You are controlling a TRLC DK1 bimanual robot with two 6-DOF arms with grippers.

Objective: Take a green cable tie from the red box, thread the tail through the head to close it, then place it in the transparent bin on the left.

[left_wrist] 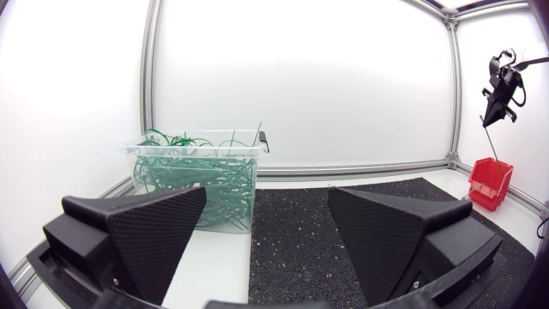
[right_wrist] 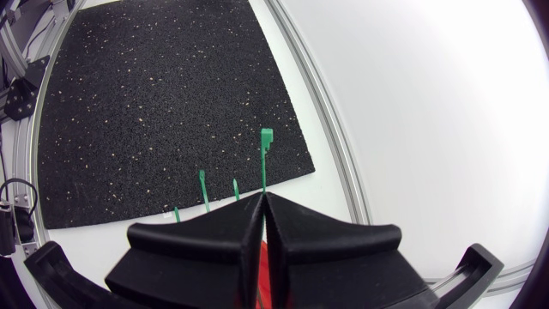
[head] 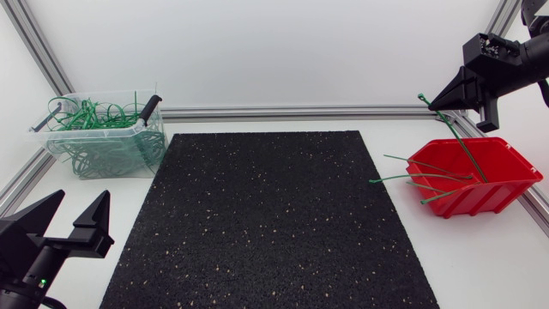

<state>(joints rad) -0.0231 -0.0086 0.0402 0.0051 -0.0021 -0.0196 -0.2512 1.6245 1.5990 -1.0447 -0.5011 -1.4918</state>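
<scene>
Now a green cable tie (head: 461, 146) is clamped in the right gripper (head: 436, 104) above the red box (head: 493, 196); the open left gripper (head: 82, 199) is needed for threading.

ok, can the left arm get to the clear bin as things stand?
Probably yes. The transparent bin sits just ahead of the left arm, nothing lies between them, and its jaws stand open and empty.

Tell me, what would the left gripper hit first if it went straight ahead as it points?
Most likely the transparent bin, which stands ahead of the left gripper, a little off its midline. Depth is unclear, so it might just slip past beside it.
</scene>
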